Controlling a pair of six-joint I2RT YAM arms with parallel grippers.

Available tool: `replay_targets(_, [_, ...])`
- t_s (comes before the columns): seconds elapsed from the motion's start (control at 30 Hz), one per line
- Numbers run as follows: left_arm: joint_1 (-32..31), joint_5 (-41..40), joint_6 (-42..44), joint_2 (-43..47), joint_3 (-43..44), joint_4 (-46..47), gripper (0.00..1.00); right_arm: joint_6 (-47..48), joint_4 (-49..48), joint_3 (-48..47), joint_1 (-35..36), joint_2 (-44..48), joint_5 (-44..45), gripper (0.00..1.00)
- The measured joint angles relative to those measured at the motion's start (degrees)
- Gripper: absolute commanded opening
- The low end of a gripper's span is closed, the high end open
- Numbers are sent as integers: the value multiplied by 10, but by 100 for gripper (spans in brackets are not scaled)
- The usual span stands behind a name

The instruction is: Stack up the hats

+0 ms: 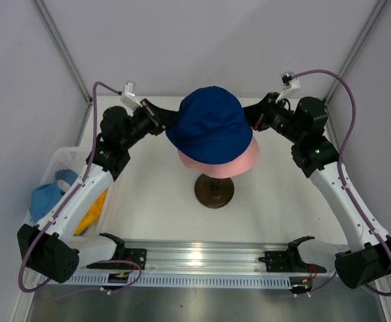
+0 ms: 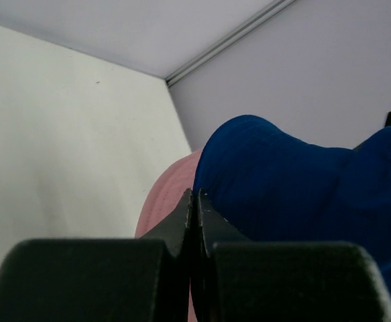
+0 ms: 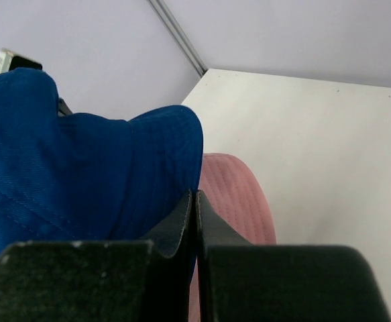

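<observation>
1. The dark round base (image 1: 214, 191) stands about mid-surface (image 1: 148, 208), and every place below is given from it.
2. The pink hat (image 1: 220, 165) sits right above the base on the short stem, its brim spread out all round.
3. The navy blue hat (image 1: 212, 124) lies on top of the pink hat, above the base and pushed a little toward the far side, so that the pink brim shows only on the near and right edges.
4. The left fingers (image 2: 180, 221) are up and to the left of the base, at the left brim of the navy blue hat. They are clenched tip to tip, and it cannot be told whether cloth is caught between them.
5. The right fingers (image 3: 212, 225) are up and to the right of the base, at the right brim of the same hat, also pressed tight together. Here too, a pinch of cloth cannot be made out.
6. Far left of the base, a white basket (image 1: 56, 157) holds the light blue hat (image 1: 46, 200) and, beside it toward the base, the yellow-orange hat (image 1: 91, 211).
7. Nearer than the base, a metal rail (image 1: 202, 255) runs along the surface's near edge.
</observation>
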State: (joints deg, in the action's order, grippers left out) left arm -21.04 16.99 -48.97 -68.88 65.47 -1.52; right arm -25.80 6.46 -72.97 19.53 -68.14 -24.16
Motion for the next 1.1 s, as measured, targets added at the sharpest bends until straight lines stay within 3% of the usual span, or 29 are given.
replay_targets(0.23, [4, 0, -103, 68, -170, 229, 1, -1, -17, 22, 4, 16, 1, 0])
replay_targets(0.4, [4, -8, -120, 96, -233, 319, 2, -7, -33, 34, 9, 18, 1, 0])
replay_targets(0.5, [4, -9, -102, 111, -236, 321, 18, -7, -38, 38, 9, 18, 2, 0])
replay_targets(0.57, [7, -9, -76, 123, -236, 310, 36, -7, -38, 39, 8, 18, 9, 0])
replay_targets(0.6, [8, -9, -70, 129, -236, 304, 36, -7, -38, 40, 7, 18, 10, 0])
replay_targets(0.73, [7, -13, -9, 163, -202, 205, 59, -7, -38, 40, 6, 18, 17, 0])
replay_targets(0.9, [-2, -23, 37, 192, -89, 54, 60, -7, -35, 40, 6, 19, 25, 0])
replay_targets(1.1, [-40, -26, 33, 205, -27, -63, 61, -7, -25, 41, 5, 29, 33, 0])
